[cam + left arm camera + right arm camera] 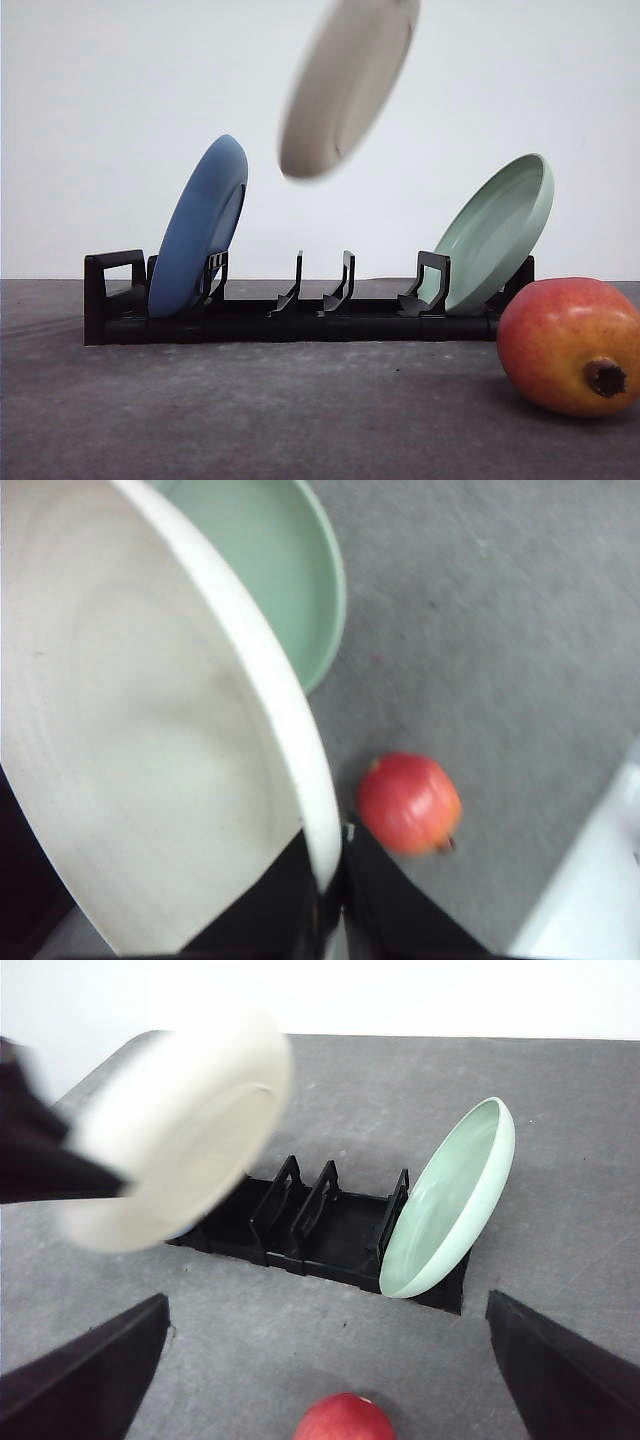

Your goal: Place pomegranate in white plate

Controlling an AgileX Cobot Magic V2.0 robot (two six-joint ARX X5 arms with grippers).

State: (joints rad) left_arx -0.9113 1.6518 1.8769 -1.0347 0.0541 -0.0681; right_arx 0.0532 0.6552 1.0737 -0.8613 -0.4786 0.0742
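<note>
- Three plates appear in the front view: a blue plate (200, 228) and a pale green plate (497, 232) stand tilted in a black dish rack (290, 310) across the middle of the frame, and a white plate (348, 82) hangs blurred in the air at the top centre, above the rack's vacant middle slots.
- Low at the right edge of the front view, the pomegranate (570, 344) lies on the dark grey table (250, 410), just in front of the rack's right end, its dark crown stub turned toward the camera.
- Seen from the left wrist camera, the left gripper (332, 905) at the bottom centre is clamped on the white plate's rim, one black finger (262, 910) on the plate's inner face and the other behind it.
- That same view has the plate spread over the left half of the frame, the green plate in the upper middle, and the pomegranate on the table right of centre, apart from both plates.
- From the right wrist camera, the right gripper (325, 1380) has its two dark fingers (85, 1375) spread wide at the bottom corners, holding nothing.
- Between those fingers, at the bottom centre, sits the top of the pomegranate; the rack and green plate lie beyond it, and the blurred white plate is in the upper left.
</note>
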